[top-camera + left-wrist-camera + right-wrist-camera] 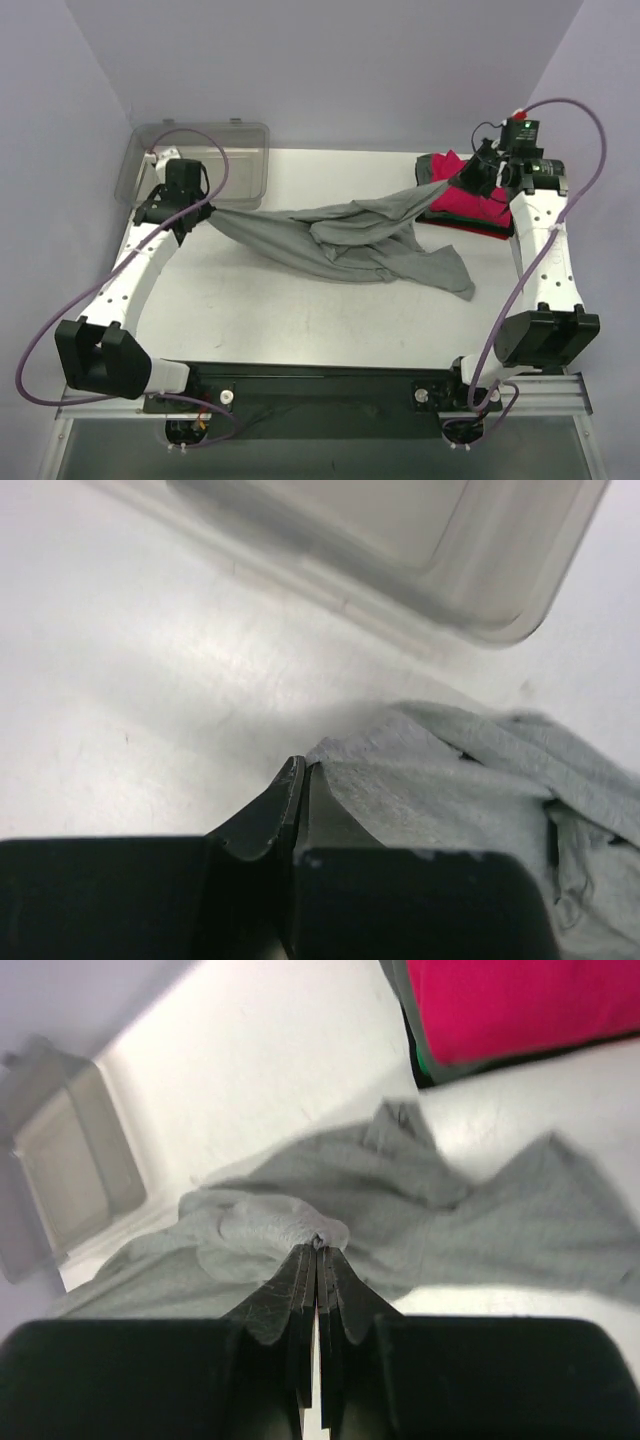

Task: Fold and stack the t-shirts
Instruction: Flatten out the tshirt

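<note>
Left gripper (204, 209) is at the near edge of the clear bin (235, 150), jaws together and pinched on 1 edge of the grey tee (340, 240). The left wrist view shows cloth caught right at the fingertips, with the bin wall just beyond them.

Right gripper (463, 180) is well to the right of the bin at about the same depth. Its jaws are closed on a small bunch of the same tee; in the right wrist view I see the bunch sitting at the tips.

The tee hangs between the 2 grippers. It starts at the bin's near right corner and runs away from the bin to the right. The left end is pulled into a narrow taut strip. The middle sags in loose folds onto the table (300, 320). 1 tail trails out toward the near edge, far right of the bin. It's not flat and not folded.

The folded stack (482, 224) sits on the table at the opposite side from the bin, under and just beyond the right gripper. The pink-red shirt (472, 203) is on top, with a dark layer below it. The right wrist view shows a thin green edge under the pink. I can't tell how many shirts are in the stack. The lifted right end of the tee crosses over the stack's bin-side edge; I can't tell if they touch.
</note>
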